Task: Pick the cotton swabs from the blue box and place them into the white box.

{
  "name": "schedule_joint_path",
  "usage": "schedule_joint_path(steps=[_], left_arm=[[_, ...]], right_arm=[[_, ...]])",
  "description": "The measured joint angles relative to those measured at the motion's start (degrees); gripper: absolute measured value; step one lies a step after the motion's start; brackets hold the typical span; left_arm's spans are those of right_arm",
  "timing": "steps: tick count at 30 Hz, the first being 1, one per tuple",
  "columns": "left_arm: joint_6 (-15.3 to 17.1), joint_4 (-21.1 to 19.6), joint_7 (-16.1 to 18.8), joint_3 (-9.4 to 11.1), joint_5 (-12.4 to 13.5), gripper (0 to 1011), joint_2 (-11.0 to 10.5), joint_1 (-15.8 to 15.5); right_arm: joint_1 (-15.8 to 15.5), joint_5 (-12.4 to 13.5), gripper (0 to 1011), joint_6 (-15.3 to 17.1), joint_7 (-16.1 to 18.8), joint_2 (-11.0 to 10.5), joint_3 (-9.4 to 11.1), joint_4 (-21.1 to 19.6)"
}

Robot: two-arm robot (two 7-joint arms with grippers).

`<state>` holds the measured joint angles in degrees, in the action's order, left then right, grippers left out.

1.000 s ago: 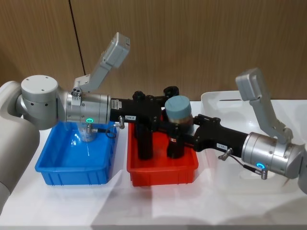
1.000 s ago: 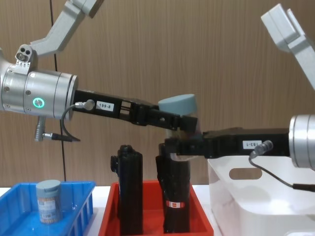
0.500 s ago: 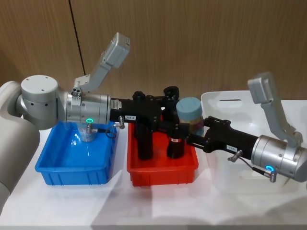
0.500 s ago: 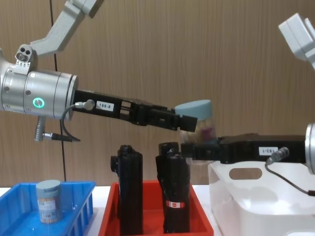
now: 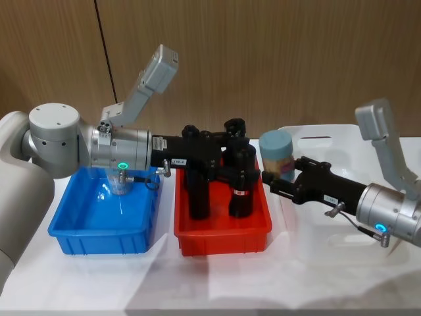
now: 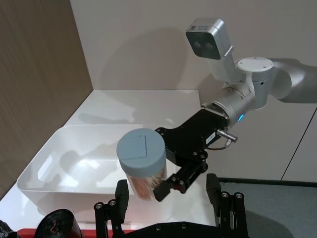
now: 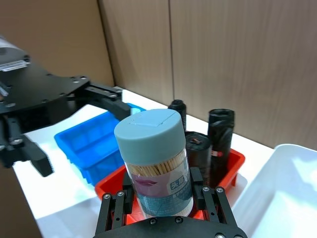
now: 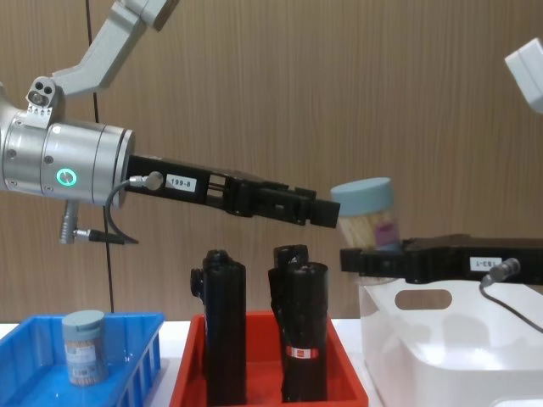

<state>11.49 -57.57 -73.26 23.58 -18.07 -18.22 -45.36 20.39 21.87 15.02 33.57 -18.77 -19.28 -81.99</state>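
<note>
1. Clamped between the fingers of the right claw (image 8: 365,258) and held upright off the worktop (image 5: 217,283): one tub of cotton swabs (image 8: 365,212), pale lid on top, tan sticks showing through the clear wall.
2. Poised over the left wall of the white box (image 8: 441,343), toward the worktop's right edge, just beside the red tray (image 5: 223,240).
3. Stretched out above the red tray at mid-worktop: the left claw (image 8: 325,213), fingers spread and empty, tips near the lifted tub but apart from it.
4. Standing upright in the blue box (image 5: 105,240), toward the worktop's left edge: a second tub (image 8: 85,348), lid on.
5. Upright in the red tray, below both claws: at least three black cylinders (image 8: 225,331).
</note>
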Motion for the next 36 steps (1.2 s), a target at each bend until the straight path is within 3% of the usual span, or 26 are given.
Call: schedule_joint_path(steps=[20, 36], left_arm=[[0.0, 0.0, 0.0, 0.0, 0.0, 1004, 0.0, 0.0], [0.0, 0.0, 0.0, 0.0, 0.0, 1004, 0.0, 0.0]], right_arm=[[1.92, 0.01, 680, -1.13, -4.1, -1.8, 2.86, 4.4], [1.21, -6.24, 680, 3.59, -8.09, -4.46, 4.14, 4.87]])
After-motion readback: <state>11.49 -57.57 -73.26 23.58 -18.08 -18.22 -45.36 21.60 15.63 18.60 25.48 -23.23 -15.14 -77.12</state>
